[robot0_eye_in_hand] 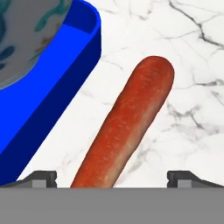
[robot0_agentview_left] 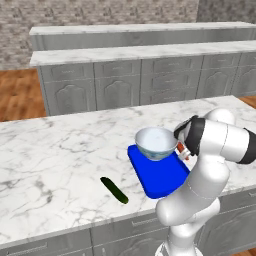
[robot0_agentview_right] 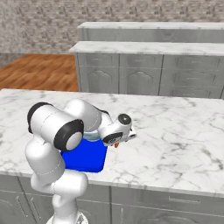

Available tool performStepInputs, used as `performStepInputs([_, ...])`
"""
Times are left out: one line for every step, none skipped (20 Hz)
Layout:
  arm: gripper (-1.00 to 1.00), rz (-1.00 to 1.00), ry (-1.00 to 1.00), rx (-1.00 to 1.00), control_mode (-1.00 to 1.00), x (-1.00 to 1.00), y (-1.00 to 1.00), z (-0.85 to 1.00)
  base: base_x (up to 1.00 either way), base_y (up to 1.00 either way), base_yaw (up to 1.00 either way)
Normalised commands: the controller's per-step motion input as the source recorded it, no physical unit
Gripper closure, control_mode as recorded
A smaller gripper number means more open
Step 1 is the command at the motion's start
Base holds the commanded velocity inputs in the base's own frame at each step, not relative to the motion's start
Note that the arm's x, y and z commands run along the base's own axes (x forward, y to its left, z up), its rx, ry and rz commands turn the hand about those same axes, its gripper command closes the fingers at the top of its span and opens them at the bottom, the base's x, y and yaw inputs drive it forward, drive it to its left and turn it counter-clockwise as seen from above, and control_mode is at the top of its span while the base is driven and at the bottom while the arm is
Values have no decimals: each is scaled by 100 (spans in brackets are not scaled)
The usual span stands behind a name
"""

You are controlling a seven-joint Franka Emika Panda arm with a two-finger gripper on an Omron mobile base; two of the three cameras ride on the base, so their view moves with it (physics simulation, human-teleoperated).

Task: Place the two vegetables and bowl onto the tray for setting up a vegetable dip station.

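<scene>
Bowl [robot0_agentview_left: 156, 143] sits on tray [robot0_agentview_left: 162, 177]. We've got the gripper [robot0_eye_in_hand: 111, 177] spread wide over the carrot [robot0_eye_in_hand: 127, 131], tray just beside it. Cucumber [robot0_agentview_left: 114, 190] well off, beyond the tray. Both vegetables left.

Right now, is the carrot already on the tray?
No, the carrot lies on the marble counter beside the blue tray.

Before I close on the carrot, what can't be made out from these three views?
- Carrot: its near end is cut off at the bottom of the hand view; the arm hides most of it in both base views.
- Gripper: only the open tips show.
- Tray: the arm covers part of it in the right base view.
</scene>
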Motion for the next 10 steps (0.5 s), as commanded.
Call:
performStepInputs([-100,3,0,0,-100,0,13,-6,0,0,0])
performStepInputs([-100,3,0,0,-100,0,12,-7,0,0,0])
performStepInputs([-100,2,1,0,-100,0,14,-9,0,0,0])
performStepInputs([-100,2,1,0,-100,0,14,-10,0,0,0])
performStepInputs([100,2,1,0,-100,0,14,-12,0,0,0])
performStepInputs([100,2,1,0,-100,0,14,-13,0,0,0])
performStepInputs([100,2,2,0,-100,0,8,-14,0,0,0])
performStepInputs([100,2,3,1,-100,0,3,-15,0,0,0])
performStepInputs([100,2,3,2,-100,0,0,-15,0,0,0])
performStepInputs([100,2,2,3,-100,0,0,-15,0,0,0])
